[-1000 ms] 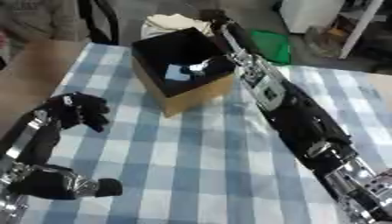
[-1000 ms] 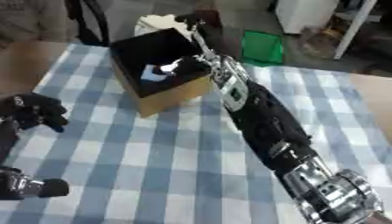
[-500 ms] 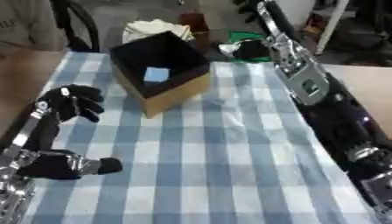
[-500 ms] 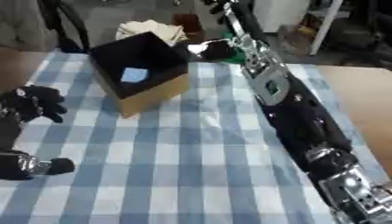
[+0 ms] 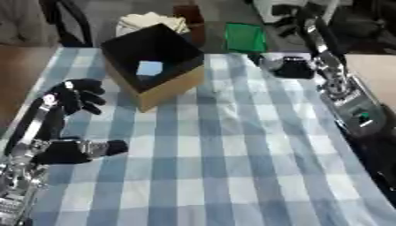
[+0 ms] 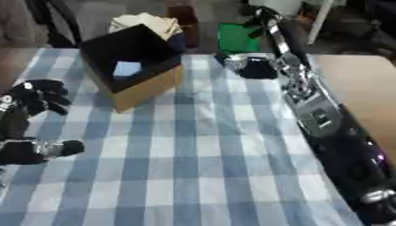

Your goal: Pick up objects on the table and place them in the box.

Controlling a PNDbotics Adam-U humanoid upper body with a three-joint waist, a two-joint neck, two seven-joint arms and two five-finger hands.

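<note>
The box is stood open near the far edge of the tabletop, so things can be dropped in from above; a pale blue piece is seen inside. Right of the box, the right robot hand is raised above the tabletop; whether it is closed cannot be told. Left of the box, the left robot hand is kept relaxed. Much free cloth is left nearer than the box.

right hand left open black-lined cardboard box; a second ago it was over box rim, now at far right part of blue-white checked tablecloth, raised above it. light blue flat piece now lies uncovered on box floor. right arm now stretches along table right edge.
</note>
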